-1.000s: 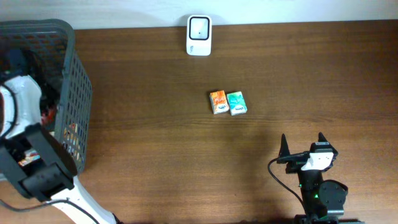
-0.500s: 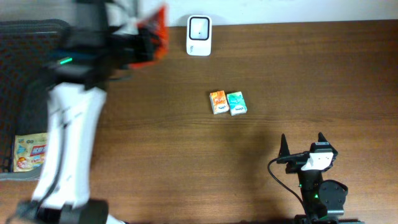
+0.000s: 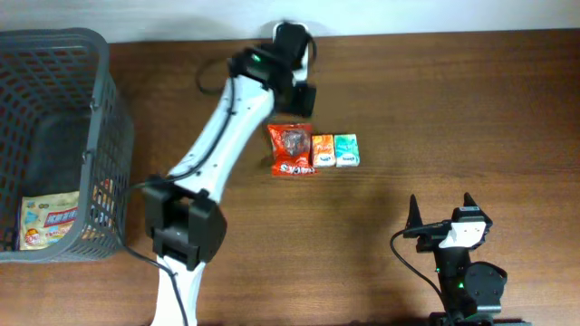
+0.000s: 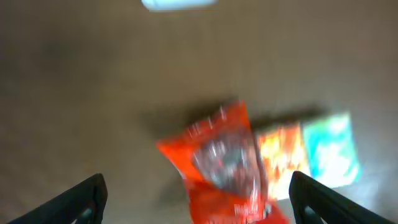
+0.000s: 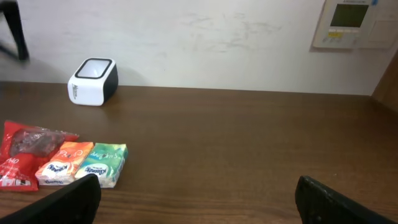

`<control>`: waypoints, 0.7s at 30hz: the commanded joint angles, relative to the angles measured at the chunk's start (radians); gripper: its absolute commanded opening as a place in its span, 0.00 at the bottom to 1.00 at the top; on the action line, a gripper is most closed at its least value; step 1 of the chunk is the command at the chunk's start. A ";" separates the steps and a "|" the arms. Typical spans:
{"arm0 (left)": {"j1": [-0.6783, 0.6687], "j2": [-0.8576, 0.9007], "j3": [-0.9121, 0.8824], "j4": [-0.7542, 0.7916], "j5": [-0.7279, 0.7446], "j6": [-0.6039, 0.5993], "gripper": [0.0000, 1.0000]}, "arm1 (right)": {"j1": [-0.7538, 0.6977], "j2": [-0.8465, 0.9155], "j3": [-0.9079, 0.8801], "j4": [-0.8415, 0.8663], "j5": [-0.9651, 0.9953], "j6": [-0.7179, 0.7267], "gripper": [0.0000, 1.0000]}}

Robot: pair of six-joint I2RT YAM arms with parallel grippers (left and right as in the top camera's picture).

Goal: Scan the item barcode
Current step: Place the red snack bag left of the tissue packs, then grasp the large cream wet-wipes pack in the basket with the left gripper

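Left tool [image 4: 196,183]: jaws wide apart, empty, poised over red snack packet [image 3: 292,149]. Packet flat on table [image 3: 408,100], orange pack [image 3: 322,150] just beside at its 3 o'clock, scanner [image 5: 93,81] at 12 o'clock. Right tool [image 3: 441,206]: spread wide, holding nothing.

Mock shop checkout, wooden table [image 3: 453,109], grey plastic shopping basket [image 3: 116,154], white barcode scanner [image 5: 92,81], snack packets [image 3: 292,150], wall control panel [image 5: 351,22] behind.
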 commanded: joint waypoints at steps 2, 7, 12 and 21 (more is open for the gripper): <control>0.145 -0.027 0.589 -0.282 -0.224 0.008 0.93 | -0.006 -0.007 -0.005 -0.005 -0.009 -0.006 0.99; 0.639 -0.036 0.914 -0.527 -0.262 -0.207 0.96 | -0.006 -0.007 -0.005 -0.005 -0.009 -0.006 0.99; 0.935 -0.036 0.566 -0.527 -0.233 -0.309 0.99 | -0.006 -0.007 -0.005 -0.005 -0.009 -0.006 0.99; 1.030 -0.036 -0.383 -0.183 -0.109 -0.550 0.99 | -0.006 -0.007 -0.005 -0.005 -0.009 -0.006 0.99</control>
